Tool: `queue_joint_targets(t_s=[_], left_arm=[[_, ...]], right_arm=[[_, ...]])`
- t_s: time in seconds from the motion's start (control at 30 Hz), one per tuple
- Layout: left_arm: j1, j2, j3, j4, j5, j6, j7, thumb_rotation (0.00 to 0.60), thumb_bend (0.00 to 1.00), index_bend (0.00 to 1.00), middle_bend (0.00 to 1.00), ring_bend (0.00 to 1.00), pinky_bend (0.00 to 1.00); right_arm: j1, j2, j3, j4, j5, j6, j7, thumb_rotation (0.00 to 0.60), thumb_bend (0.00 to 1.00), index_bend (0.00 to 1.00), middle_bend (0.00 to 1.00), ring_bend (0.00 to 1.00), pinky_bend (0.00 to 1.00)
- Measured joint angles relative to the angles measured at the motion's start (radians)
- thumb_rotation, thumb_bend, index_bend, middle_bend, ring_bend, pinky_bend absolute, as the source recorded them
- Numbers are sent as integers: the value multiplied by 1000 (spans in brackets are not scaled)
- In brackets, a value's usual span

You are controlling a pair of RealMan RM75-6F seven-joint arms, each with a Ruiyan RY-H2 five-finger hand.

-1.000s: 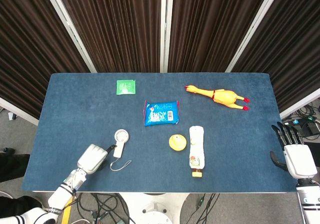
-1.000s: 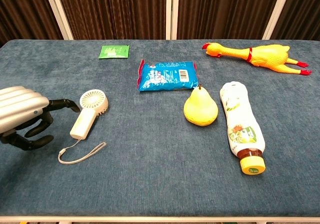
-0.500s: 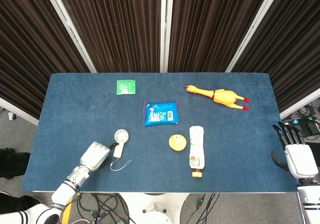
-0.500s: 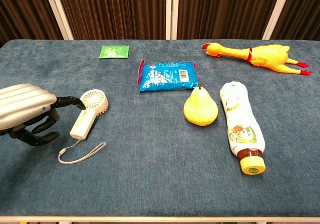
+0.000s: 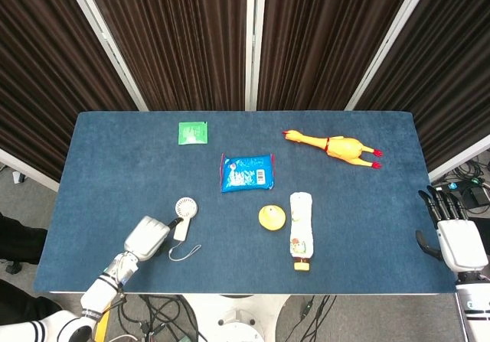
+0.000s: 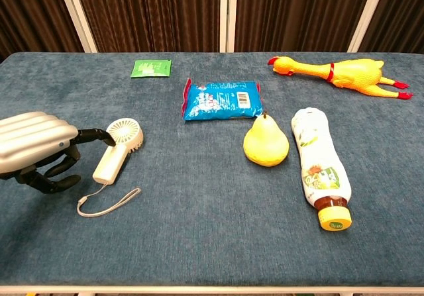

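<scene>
My left hand [image 5: 147, 236] [image 6: 36, 150] lies on the blue table near its front left corner, palm down, holding nothing. Its fingers [image 6: 99, 136] are spread, and one dark fingertip reaches the neck of a small white handheld fan [image 5: 182, 213] [image 6: 118, 149]; I cannot tell if it touches. The fan lies flat with its wrist strap [image 6: 106, 200] trailing toward the front edge. My right hand [image 5: 452, 239] hangs off the table's right edge, fingers straight and apart, empty; the chest view does not show it.
On the blue table [image 5: 115, 166] lie a green packet [image 5: 193, 132] at the back, a blue snack bag [image 5: 246, 172] in the middle, a yellow pear [image 5: 271, 217], a lying bottle [image 5: 300, 229] with a yellow cap, and a rubber chicken [image 5: 337, 146] at the back right.
My left hand has slid a little to the right, bringing its fingertip up to the fan. The fan and the other objects have not moved.
</scene>
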Motion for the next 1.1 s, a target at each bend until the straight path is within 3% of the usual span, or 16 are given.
queue_joint_targets(t_s=[1.1], left_arm=[[-11,-29,29,53,-37,-24,-28,600,410,176,795,811,852]], right_arm=[[0,-8,-4,21,5,-11,9,600,327,0,0,0,0]])
